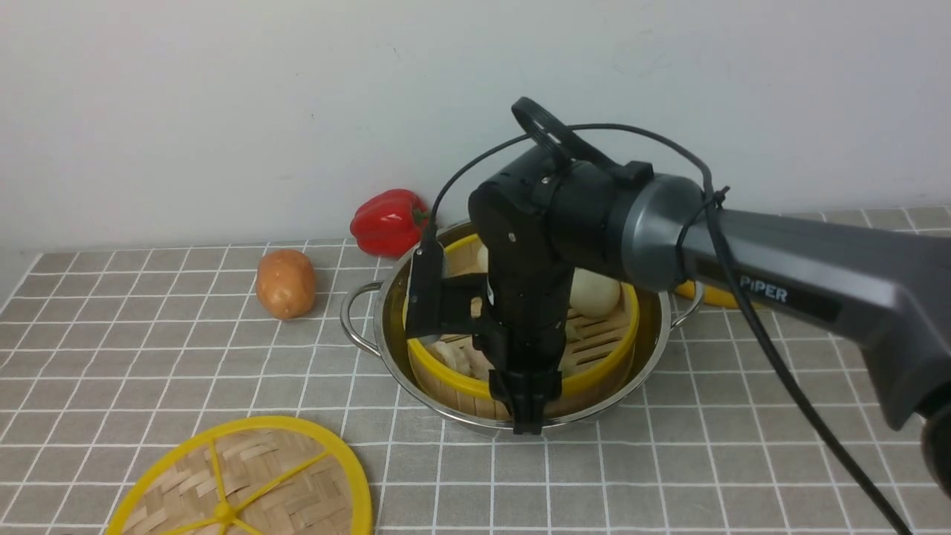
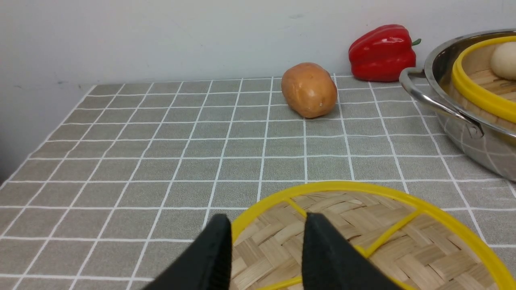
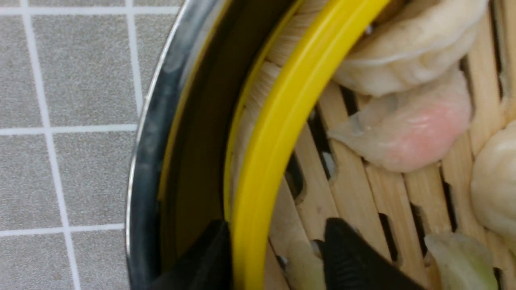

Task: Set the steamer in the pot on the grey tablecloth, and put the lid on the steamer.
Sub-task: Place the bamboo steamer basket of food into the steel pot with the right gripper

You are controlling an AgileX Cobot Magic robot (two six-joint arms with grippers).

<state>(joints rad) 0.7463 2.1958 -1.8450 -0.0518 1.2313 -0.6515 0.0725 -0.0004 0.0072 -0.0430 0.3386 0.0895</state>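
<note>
steamer sits in the pot, lid lies apart on the cloth

front view: the steamer (image 1: 602,375) stands upright inside the pot (image 1: 383,327), which rests on the grey tablecloth (image 1: 148,349). a pale bun (image 1: 594,291) lies in the steamer's far part. the right arm reaches over the pot, and its right claw (image 1: 527,420) points down at the near rim of the steamer. the lid (image 1: 260,475) lies flat on the cloth, near the pot's left front and not touching it. a potato (image 1: 285,283) lies left of the pot, and a red bell pepper (image 1: 390,221) stands by the wall behind it.

left wrist view: the left claw (image 2: 267,219) hangs over the lid's (image 2: 363,225) edge with its fingers apart, holding nothing.

right wrist view: the right claw's (image 3: 277,225) fingers are spread and straddle the steamer's yellow rim (image 3: 282,121). one finger is in the gap between the rim and the pot wall (image 3: 161,121), against the rim; the other is inside over the slats, clear of the rim. translucent dumplings (image 3: 407,137) lie on the slatted base.
</note>
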